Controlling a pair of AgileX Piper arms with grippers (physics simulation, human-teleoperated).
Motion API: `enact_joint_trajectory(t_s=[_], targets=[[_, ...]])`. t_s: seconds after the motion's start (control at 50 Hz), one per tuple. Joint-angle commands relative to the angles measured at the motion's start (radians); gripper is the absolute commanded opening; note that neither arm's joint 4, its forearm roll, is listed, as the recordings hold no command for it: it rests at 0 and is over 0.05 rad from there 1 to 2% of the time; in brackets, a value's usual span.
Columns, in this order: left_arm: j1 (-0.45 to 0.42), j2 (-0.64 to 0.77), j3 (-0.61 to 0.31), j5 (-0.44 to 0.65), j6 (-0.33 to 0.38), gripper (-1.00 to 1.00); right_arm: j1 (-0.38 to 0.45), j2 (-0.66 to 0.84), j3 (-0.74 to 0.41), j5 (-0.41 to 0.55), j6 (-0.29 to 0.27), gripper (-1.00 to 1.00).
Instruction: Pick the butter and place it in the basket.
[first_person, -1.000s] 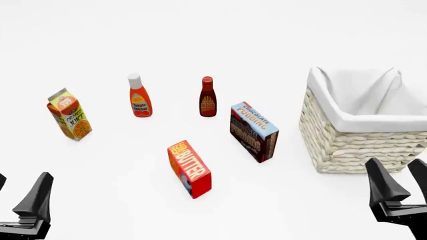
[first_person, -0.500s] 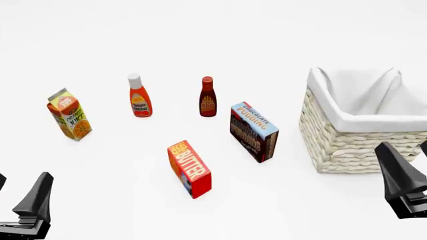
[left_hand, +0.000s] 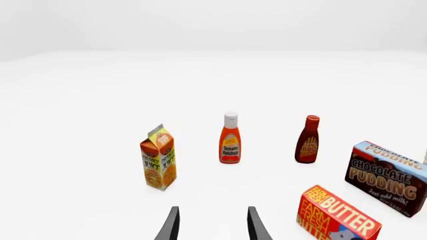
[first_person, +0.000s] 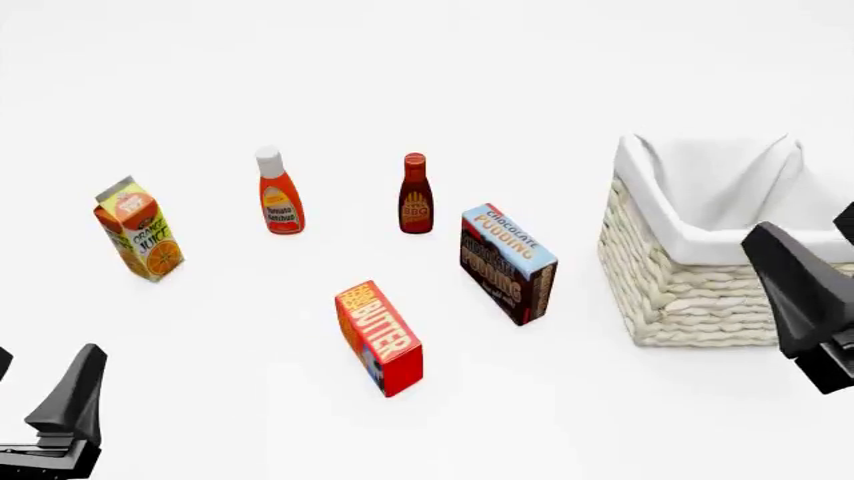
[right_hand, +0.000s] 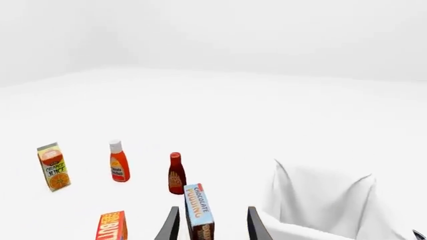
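Butter (first_person: 379, 338), lettered "BUTTER" in orange-yellow on red, lies on the surface (first_person: 240, 400) nearest you, between your left end effector (first_person: 40, 400) and right end effector (first_person: 821, 300), both spread open and holding nothing. Behind it stands the "CHOCOLATE PUDDING" box (first_person: 507, 263), with the basket (first_person: 694, 290) to its right. Farther back are the "ORANGE JUICE" carton (first_person: 139, 230), "Tomato Ketchup" bottle (first_person: 279, 192) and "BBQ" sauce bottle (first_person: 415, 195).
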Motion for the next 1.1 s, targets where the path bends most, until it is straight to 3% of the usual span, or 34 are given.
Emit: enact_joint_trajectory(t_s=[0.02,0.24,0.5,1.1], targets=[[0.000,0.000,0.000,0.000,0.000,1.00,0.096,0.135,-0.092,0.010,-0.014,1.00],[0.000,0.000,0.000,0.000,0.000,1.00,0.158,0.282,-0.153,0.015,-0.004,1.00],[0.000,0.000,0.000,0.000,0.000,1.00,0.173,0.419,-0.238,0.020,-0.011,1.00],[0.000,0.000,0.000,0.000,0.000,1.00,0.229,0.749,-0.461,0.087,0.089,1.00]])
